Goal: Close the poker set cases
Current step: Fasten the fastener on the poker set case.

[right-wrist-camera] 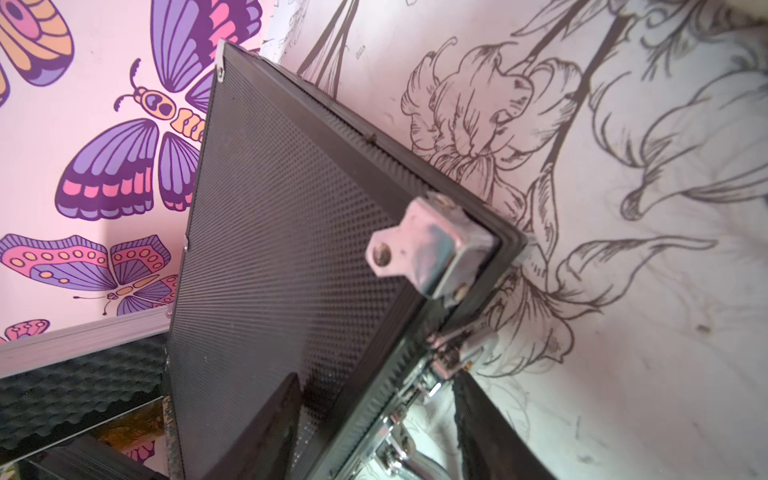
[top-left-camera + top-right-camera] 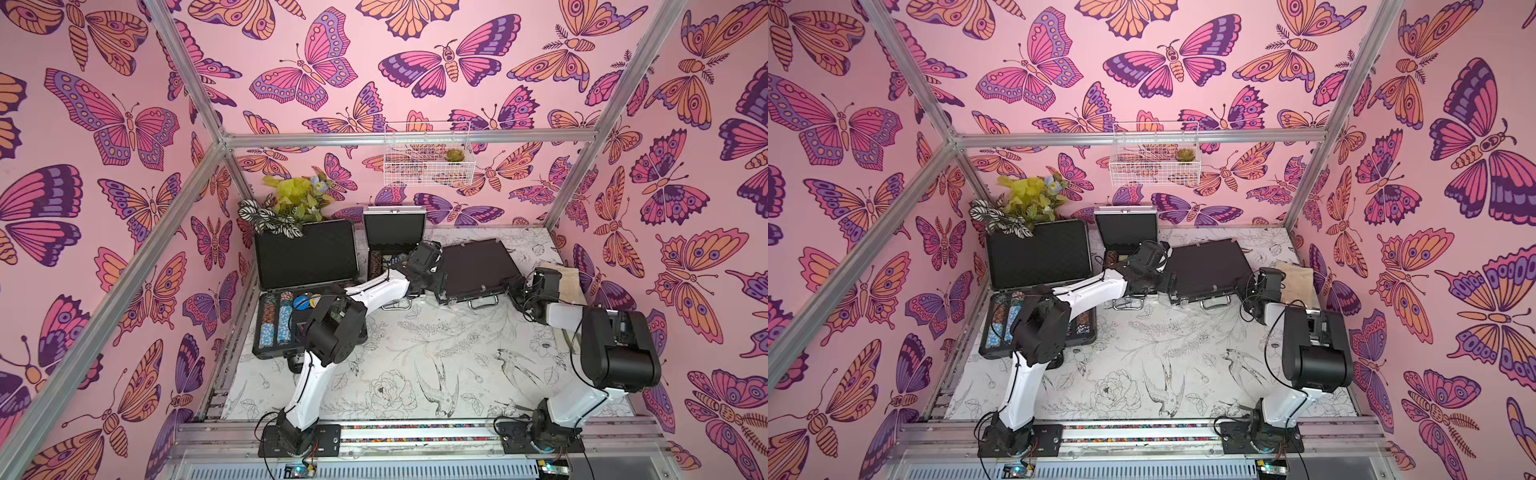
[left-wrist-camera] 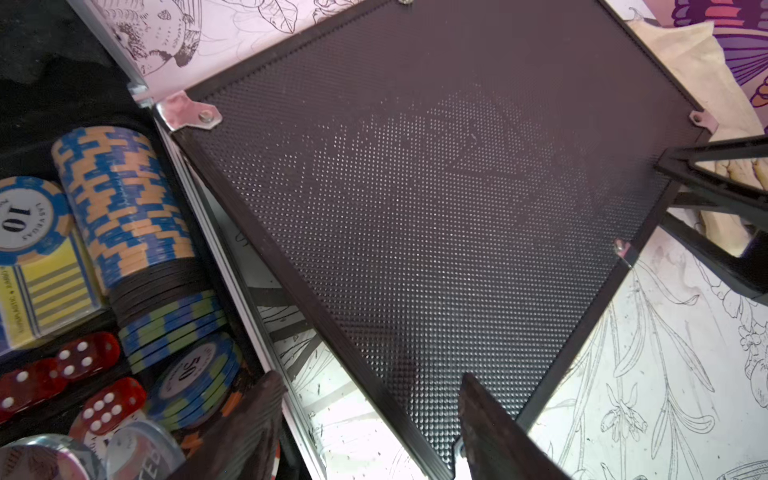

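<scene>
Our left gripper (image 3: 370, 376), jaws apart, over left corner of black case (image 3: 415, 208) | right gripper (image 1: 376, 376), jaws apart, straddling its near edge | we should press down evenly.

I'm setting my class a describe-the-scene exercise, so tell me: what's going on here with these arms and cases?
The two grippers are at the wide black case, whose lid lies down: the left gripper at one handle-side corner, the right gripper at the other, both with jaws open. The large dark-grey case and the small silver case stand open, chips showing.
</scene>
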Robot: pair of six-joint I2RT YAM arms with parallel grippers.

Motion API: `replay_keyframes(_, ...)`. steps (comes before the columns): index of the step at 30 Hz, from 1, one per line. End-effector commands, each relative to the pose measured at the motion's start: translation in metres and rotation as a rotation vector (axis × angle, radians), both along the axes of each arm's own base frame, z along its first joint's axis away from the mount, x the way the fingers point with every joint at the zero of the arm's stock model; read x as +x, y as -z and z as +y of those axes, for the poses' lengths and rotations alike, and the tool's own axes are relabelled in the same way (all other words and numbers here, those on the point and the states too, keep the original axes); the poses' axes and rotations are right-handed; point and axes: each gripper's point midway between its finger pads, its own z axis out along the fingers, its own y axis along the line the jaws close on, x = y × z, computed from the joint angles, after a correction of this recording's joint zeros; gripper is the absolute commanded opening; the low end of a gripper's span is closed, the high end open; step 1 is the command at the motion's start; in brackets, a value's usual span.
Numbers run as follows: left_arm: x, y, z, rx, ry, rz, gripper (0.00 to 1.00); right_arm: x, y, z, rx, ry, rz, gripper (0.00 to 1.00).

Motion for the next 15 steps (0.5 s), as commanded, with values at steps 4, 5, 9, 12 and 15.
replay_keyframes(4, 0.002, 0.011, -0.002, 0.009, 0.015, 0.006, 0.67, -0.001, 0.011, 0.0, 0.054, 0.037, 0.01, 0.59)
replay_keyframes(5, 0.002, 0.013, -0.002, 0.01, 0.016, 0.008, 0.67, -0.001, 0.013, 0.001, 0.069, 0.046, 0.007, 0.58)
replay_keyframes(9, 0.001, 0.011, -0.006, -0.007, 0.02, 0.017, 0.67, -0.001, 0.02, 0.0, 0.122, 0.093, -0.001, 0.56)
replay_keyframes(12, 0.001, 0.012, -0.007, -0.009, 0.022, 0.021, 0.67, -0.001, 0.024, -0.001, 0.15, 0.116, -0.013, 0.54)
replay_keyframes(15, 0.002, 0.012, -0.005, -0.006, 0.019, 0.019, 0.66, 0.0, 0.022, 0.0, 0.159, 0.114, -0.024, 0.52)
